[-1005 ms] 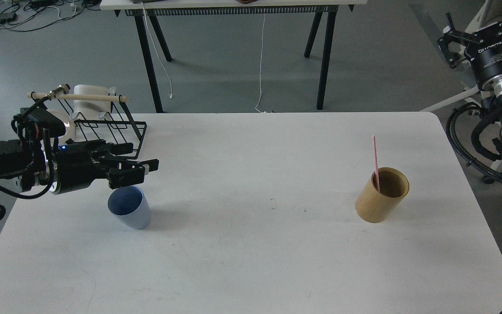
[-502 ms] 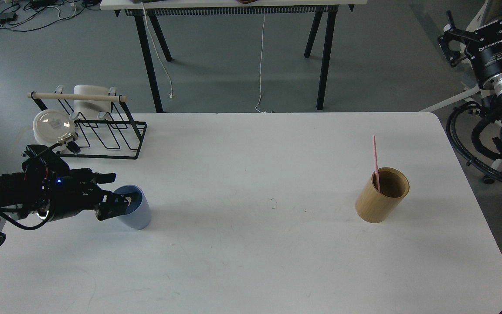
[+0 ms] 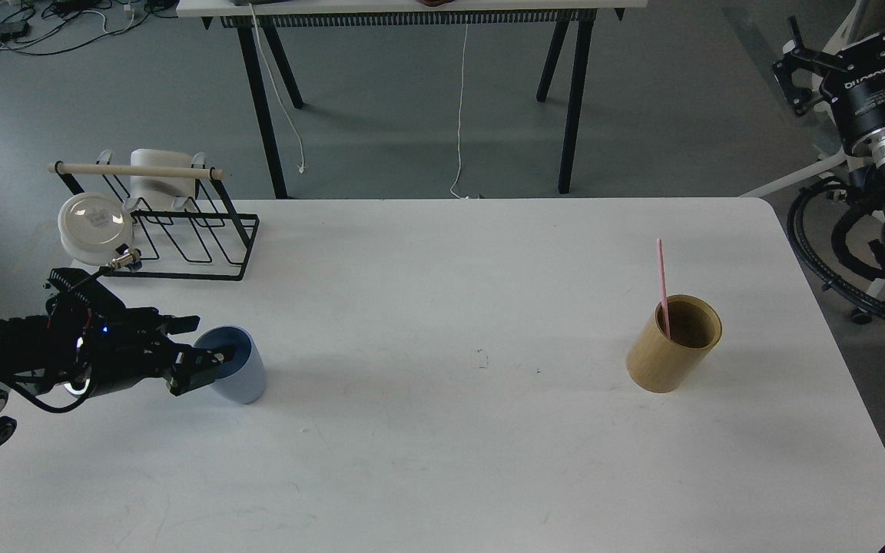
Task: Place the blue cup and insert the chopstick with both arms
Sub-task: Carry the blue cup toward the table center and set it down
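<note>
The blue cup (image 3: 236, 375) stands upright on the left part of the white counter (image 3: 442, 445), in front of the black wire rack (image 3: 181, 230). The left end effector (image 3: 208, 355) is at the cup's rim, 1 finger reaching over into the mouth and the other outside the near wall, so it looks closed on the wall, though the dark fingers make this hard to confirm. Moving the cup to its place seems only begun. Well to the right, the pink chopstick (image 3: 662, 284) stands in the tan holder (image 3: 674, 344), untouched. The right end effector (image 3: 800, 73) hangs off the counter's far right edge, holding nothing; I cannot tell how wide its fingers are. Finishing the cup's move, then fetching and inserting the chopstick, is all left to do.
</note>
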`<action>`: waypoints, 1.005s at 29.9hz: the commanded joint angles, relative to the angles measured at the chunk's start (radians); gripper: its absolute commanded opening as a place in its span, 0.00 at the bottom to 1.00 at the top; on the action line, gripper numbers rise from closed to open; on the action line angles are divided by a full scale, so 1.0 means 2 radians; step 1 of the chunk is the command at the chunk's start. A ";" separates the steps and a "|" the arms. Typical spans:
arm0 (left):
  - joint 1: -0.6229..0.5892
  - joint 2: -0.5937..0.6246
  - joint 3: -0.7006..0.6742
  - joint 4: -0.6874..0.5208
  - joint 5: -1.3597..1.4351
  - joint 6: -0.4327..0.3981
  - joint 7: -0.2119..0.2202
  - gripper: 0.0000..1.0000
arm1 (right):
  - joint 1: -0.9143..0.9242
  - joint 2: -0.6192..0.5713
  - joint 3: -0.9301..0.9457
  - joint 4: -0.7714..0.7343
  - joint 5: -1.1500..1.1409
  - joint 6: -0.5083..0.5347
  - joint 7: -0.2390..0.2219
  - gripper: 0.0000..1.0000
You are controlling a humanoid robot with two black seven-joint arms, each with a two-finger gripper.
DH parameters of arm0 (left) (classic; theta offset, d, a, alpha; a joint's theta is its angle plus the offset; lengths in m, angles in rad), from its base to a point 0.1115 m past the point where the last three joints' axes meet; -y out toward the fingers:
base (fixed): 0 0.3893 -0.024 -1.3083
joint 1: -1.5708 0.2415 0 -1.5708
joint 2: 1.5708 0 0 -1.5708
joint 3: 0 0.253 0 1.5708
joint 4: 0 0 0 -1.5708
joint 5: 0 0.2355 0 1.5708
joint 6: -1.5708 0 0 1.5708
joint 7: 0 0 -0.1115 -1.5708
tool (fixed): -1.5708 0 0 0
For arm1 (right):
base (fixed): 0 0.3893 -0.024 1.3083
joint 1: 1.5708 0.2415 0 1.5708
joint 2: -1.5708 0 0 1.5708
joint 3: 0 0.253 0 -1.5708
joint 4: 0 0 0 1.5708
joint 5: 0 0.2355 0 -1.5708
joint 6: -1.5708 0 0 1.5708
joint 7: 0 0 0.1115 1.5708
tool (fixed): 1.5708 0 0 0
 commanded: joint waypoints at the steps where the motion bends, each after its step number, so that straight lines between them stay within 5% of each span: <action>1: -0.001 -0.002 0.000 0.003 -0.001 -0.001 -0.001 0.31 | 0.000 -0.001 -0.001 0.000 0.000 0.000 0.000 0.99; 4: -0.001 -0.002 0.000 0.003 -0.001 -0.004 -0.001 0.14 | 0.000 -0.001 -0.001 0.000 0.000 0.000 0.000 0.99; 7: -0.001 -0.001 0.000 0.003 -0.001 -0.004 -0.002 0.08 | 0.000 -0.001 -0.001 0.000 0.000 0.000 0.000 0.99; 17: -0.026 0.000 -0.002 -0.039 -0.001 -0.013 -0.010 0.03 | 0.000 -0.007 0.000 0.000 0.000 0.000 0.000 0.99; 25: -0.119 -0.034 -0.002 -0.142 -0.001 -0.157 -0.004 0.03 | 0.038 -0.028 -0.009 -0.002 -0.002 0.000 -0.005 0.99; 30: -0.185 -0.125 -0.001 -0.143 0.008 -0.167 0.036 0.02 | 0.070 -0.043 -0.010 -0.002 -0.002 0.000 -0.008 0.99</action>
